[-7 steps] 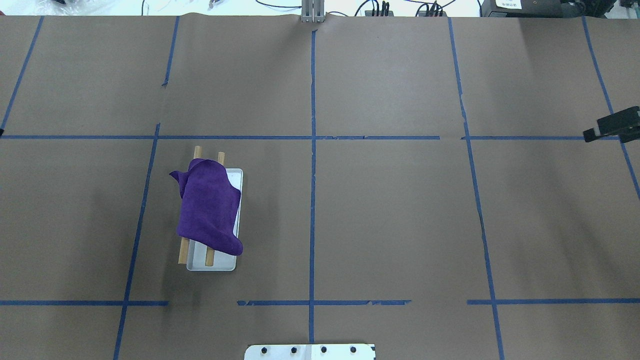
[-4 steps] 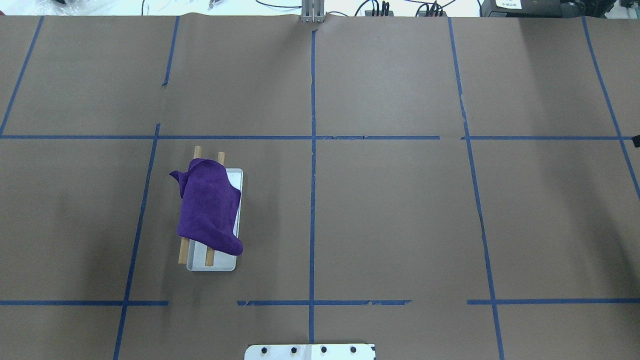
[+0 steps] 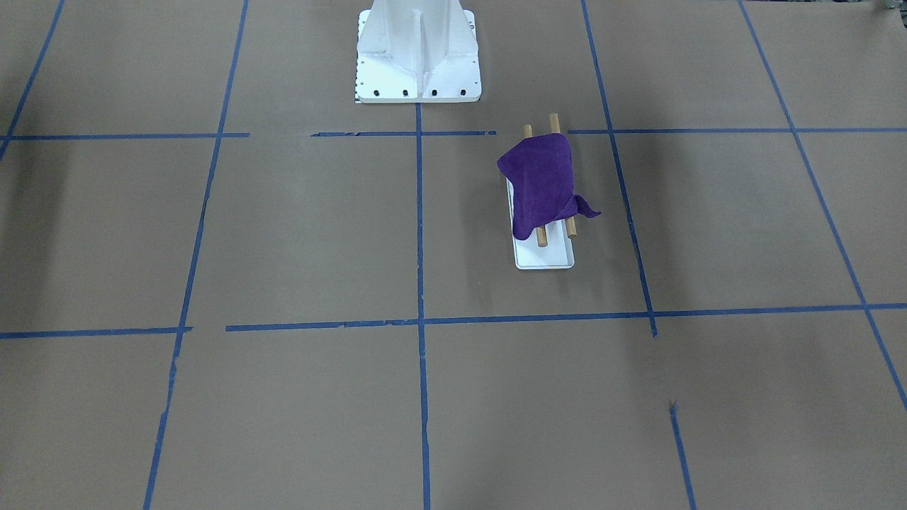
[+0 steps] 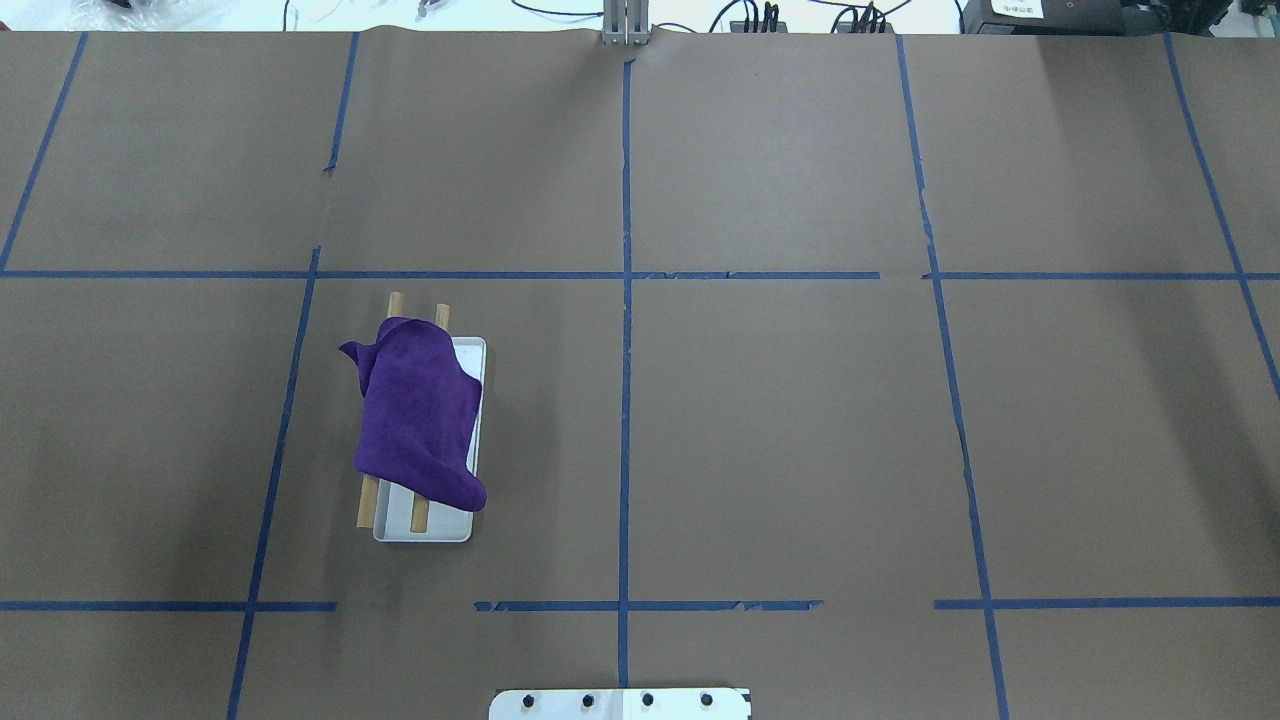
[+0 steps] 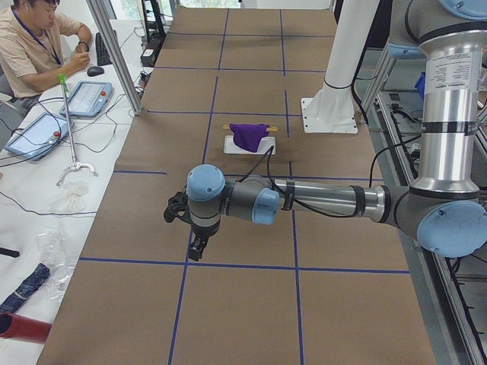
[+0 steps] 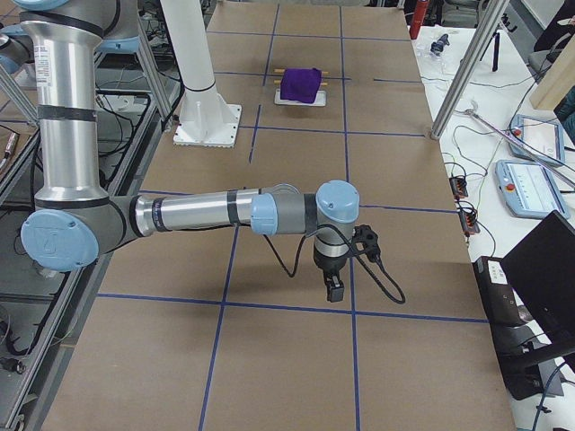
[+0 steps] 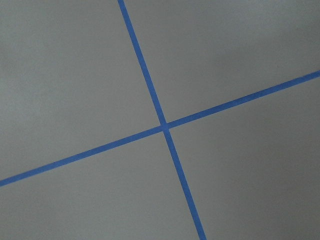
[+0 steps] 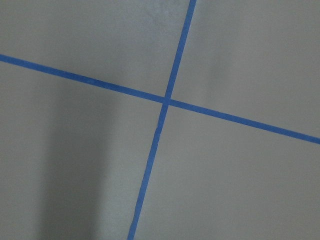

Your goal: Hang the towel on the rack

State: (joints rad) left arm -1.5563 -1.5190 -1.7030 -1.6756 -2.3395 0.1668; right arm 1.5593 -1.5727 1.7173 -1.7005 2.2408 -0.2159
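The purple towel (image 4: 420, 415) is draped over both wooden dowels of the rack (image 4: 440, 528) on the table's left half, with one corner hanging off the side. It also shows in the front view (image 3: 542, 180), where the rack's white base (image 3: 545, 256) sticks out below it. No gripper touches it. My left gripper (image 5: 196, 247) shows only in the left side view, far from the rack over a tape cross. My right gripper (image 6: 334, 289) shows only in the right side view, at the table's other end. I cannot tell whether either is open or shut.
The large white bolted pedestal (image 3: 418, 49) stands at the robot's edge of the table. Blue tape lines grid the brown paper. An operator (image 5: 34, 46) sits beside the table with tablets and cables.
The right gripper, seen at the overhead view's right edge a second ago, has moved out of that view. The towel and rack have not moved.
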